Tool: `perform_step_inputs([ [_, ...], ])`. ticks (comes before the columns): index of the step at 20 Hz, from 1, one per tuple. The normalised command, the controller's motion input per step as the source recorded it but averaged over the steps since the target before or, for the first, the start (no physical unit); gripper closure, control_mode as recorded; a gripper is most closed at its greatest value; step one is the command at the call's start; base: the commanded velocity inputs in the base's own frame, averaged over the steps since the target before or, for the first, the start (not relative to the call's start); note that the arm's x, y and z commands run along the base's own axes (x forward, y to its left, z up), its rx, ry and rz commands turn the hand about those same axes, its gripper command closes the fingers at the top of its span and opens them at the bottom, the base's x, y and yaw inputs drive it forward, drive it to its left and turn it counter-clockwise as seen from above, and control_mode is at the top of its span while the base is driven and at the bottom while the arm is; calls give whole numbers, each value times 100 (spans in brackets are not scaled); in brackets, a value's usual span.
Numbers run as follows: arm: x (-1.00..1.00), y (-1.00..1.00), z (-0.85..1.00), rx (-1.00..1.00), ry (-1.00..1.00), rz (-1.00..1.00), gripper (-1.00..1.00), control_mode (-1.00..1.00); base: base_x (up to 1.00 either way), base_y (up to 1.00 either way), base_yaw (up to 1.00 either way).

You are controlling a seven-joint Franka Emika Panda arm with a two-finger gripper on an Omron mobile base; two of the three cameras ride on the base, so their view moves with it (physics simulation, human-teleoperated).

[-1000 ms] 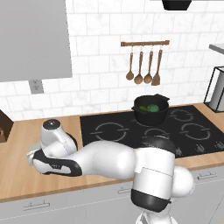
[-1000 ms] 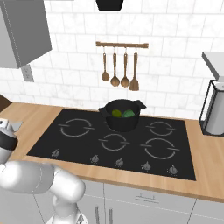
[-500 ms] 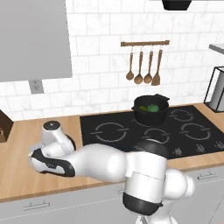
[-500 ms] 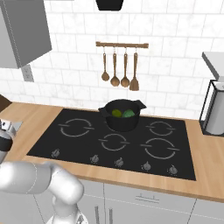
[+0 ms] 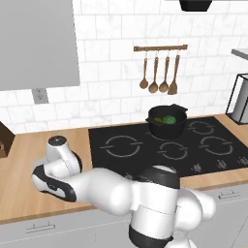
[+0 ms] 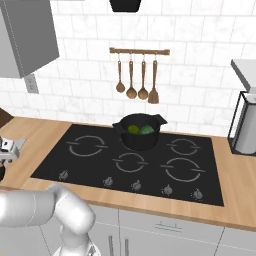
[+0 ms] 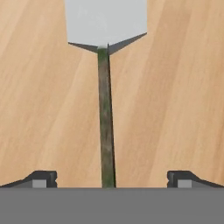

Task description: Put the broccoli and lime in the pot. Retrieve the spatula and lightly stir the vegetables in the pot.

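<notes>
The spatula [image 7: 105, 100] lies flat on the wooden counter, its square light-grey blade [image 7: 106, 22] at the top of the hand view and its thin handle running straight down between my fingers. My gripper [image 7: 109, 180] is open, one fingertip [image 7: 40, 179] on each side of the handle and well apart from it. The black pot [image 5: 167, 127] [image 6: 140, 136] stands on a rear burner, holding the dark-green broccoli [image 5: 170, 119] [image 6: 146, 130] and the yellow-green lime [image 5: 158, 119] [image 6: 133, 129]. My hand [image 5: 59, 154] hangs over the counter left of the cooktop.
The black cooktop [image 5: 145, 147] [image 6: 90, 160] fills the counter's middle. Brown wooden spoons and a turner hang from a wall rail [image 5: 160, 48] [image 6: 139, 51]. A wire-framed appliance [image 6: 244, 125] stands at the far right, and a brown block [image 5: 5, 139] at the left edge.
The arm's elbow has swung slightly to the left while the hand has stayed almost still over the counter. The gripper has stayed open.
</notes>
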Motion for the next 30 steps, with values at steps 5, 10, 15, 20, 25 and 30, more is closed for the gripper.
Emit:
perform_step_inputs([
  [5,0,5,-17,0,1,0,-100,-100,0,0,0],
  [10,1,4,-19,0,0,0,-100,-100,0,0,0],
  [15,6,1,-15,0,0,0,-100,-100,0,0,0],
  [20,3,6,-11,0,1,0,100,-100,0,0,0],
  [25,0,2,-5,0,0,0,100,-100,0,0,0],
  [30,0,12,0,0,0,0,100,-100,0,0,0],
])
